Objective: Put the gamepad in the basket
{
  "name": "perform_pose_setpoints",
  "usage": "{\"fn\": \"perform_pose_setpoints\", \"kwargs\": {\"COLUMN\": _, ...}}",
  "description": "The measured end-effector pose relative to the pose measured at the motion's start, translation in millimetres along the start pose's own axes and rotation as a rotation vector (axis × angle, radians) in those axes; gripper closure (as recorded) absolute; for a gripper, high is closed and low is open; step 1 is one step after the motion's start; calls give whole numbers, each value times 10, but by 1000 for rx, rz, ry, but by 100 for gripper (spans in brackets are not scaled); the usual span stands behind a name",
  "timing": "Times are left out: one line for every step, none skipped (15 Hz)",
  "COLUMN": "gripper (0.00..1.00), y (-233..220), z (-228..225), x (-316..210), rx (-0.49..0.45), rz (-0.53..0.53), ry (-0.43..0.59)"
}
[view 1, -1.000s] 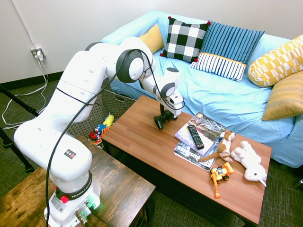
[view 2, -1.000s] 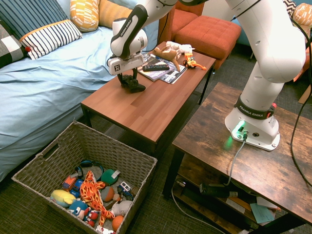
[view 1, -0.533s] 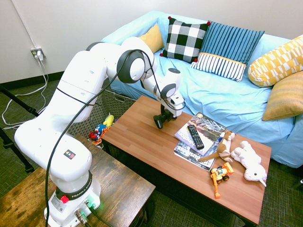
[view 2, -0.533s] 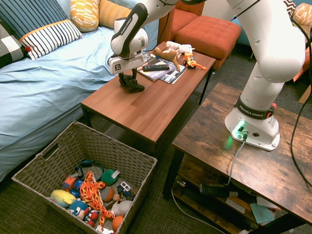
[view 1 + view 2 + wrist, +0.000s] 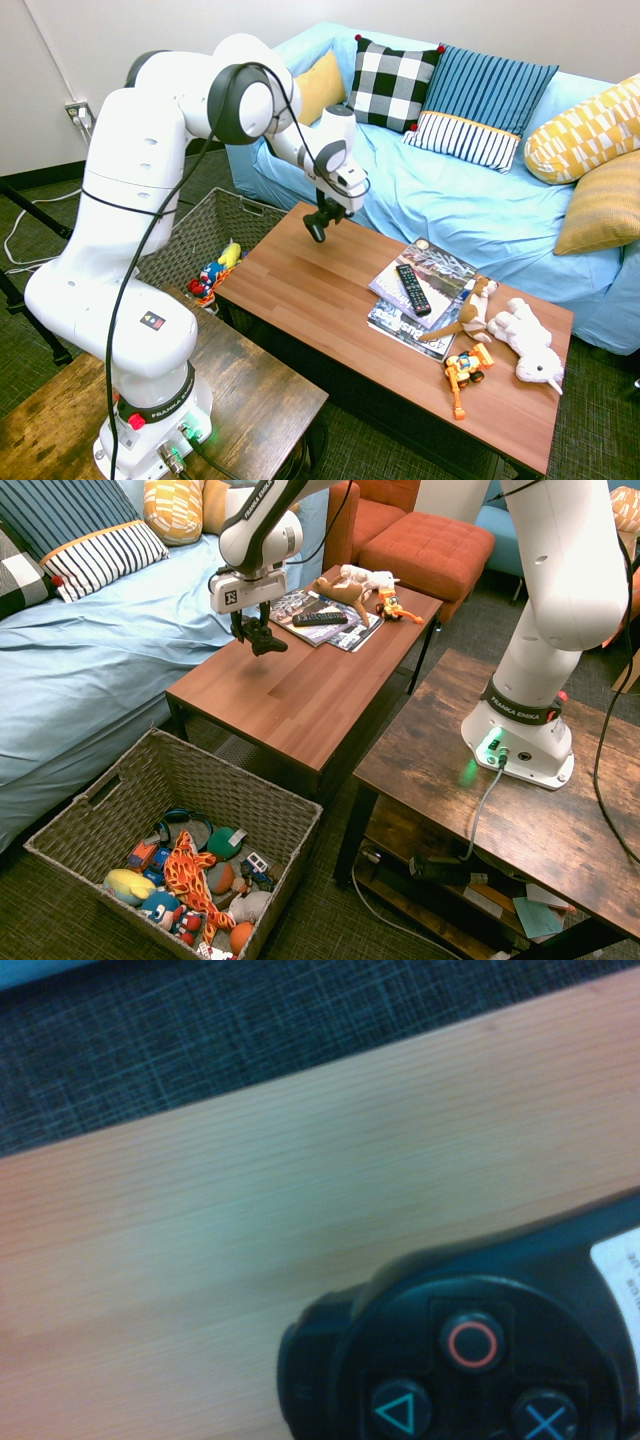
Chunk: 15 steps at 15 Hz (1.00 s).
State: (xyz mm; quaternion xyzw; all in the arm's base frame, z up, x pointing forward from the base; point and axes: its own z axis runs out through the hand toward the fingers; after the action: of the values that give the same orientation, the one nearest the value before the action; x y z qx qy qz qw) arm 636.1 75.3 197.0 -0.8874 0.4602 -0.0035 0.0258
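My gripper (image 5: 322, 218) (image 5: 254, 633) is shut on the black gamepad (image 5: 319, 227) (image 5: 261, 640), which hangs clear above the wooden coffee table (image 5: 300, 290) (image 5: 290, 695) near its basket-side end. The wrist view shows the gamepad (image 5: 470, 1350) close up, with its round symbol buttons and a white label, and the wood below it. The grey woven basket (image 5: 120, 790) (image 5: 195, 235) stands on the floor past the table's end, below the gamepad's height and holding several toys.
On the table lie magazines (image 5: 425, 285) with a black TV remote (image 5: 412, 288), a plush dog (image 5: 470, 305), a white plush (image 5: 530, 345) and an orange toy vehicle (image 5: 465, 370). A blue sofa (image 5: 450, 200) with cushions runs along the table. An orange ottoman (image 5: 430, 550) stands beyond.
The fingers closed on the gamepad, which stood on the table. The arm then lifted it off the wood and carried it a little toward the basket-side end.
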Motion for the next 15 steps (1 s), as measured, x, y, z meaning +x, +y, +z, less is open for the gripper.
{"fn": "perform_pose_setpoints", "kwargs": {"gripper": 100, "y": -162, "z": -118, "x": -293, "rx": 13, "rz": -33, "ry": 9}}
{"fn": "perform_pose_setpoints", "kwargs": {"gripper": 100, "y": -319, "z": -217, "x": -599, "rx": 25, "rz": -70, "ry": 17}}
{"fn": "perform_pose_setpoints", "kwargs": {"gripper": 100, "y": -459, "z": -279, "x": -911, "rx": 32, "rz": -104, "ry": 25}}
{"fn": "perform_pose_setpoints", "kwargs": {"gripper": 100, "y": -574, "z": -302, "x": -1197, "rx": 34, "rz": -137, "ry": 33}}
{"fn": "perform_pose_setpoints", "kwargs": {"gripper": 100, "y": -671, "z": -297, "x": -1474, "rx": 36, "rz": -167, "ry": 36}}
{"fn": "perform_pose_setpoints", "kwargs": {"gripper": 100, "y": -753, "z": -261, "x": -1738, "rx": 35, "rz": -192, "ry": 35}}
{"fn": "perform_pose_setpoints", "kwargs": {"gripper": 100, "y": -821, "z": -203, "x": -1981, "rx": 33, "rz": -213, "ry": 31}}
{"fn": "perform_pose_setpoints", "kwargs": {"gripper": 100, "y": -872, "z": -122, "x": -2206, "rx": 28, "rz": -236, "ry": 24}}
{"fn": "perform_pose_setpoints", "kwargs": {"gripper": 100, "y": -924, "z": -23, "x": -2438, "rx": 25, "rz": -260, "ry": 16}}
{"fn": "perform_pose_setpoints", "kwargs": {"gripper": 100, "y": -969, "z": 98, "x": -2660, "rx": 24, "rz": -285, "ry": 10}}
{"fn": "perform_pose_setpoints", "kwargs": {"gripper": 100, "y": -1000, "z": 246, "x": -2881, "rx": 15, "rz": -307, "ry": 8}}
{"fn": "perform_pose_setpoints", "kwargs": {"gripper": 100, "y": -1100, "z": 475, "x": -3086, "rx": 10, "rz": -321, "ry": 11}}
{"fn": "perform_pose_setpoints", "kwargs": {"gripper": 100, "y": -1115, "z": 488, "x": -3086, "rx": 11, "rz": -320, "ry": 11}}
{"fn": "perform_pose_setpoints", "kwargs": {"gripper": 100, "y": -1134, "z": 560, "x": -3087, "rx": 7, "rz": -320, "ry": 9}}
{"fn": "perform_pose_setpoints", "kwargs": {"gripper": 100, "y": -1156, "z": 685, "x": -3109, "rx": 0, "rz": -321, "ry": 4}}
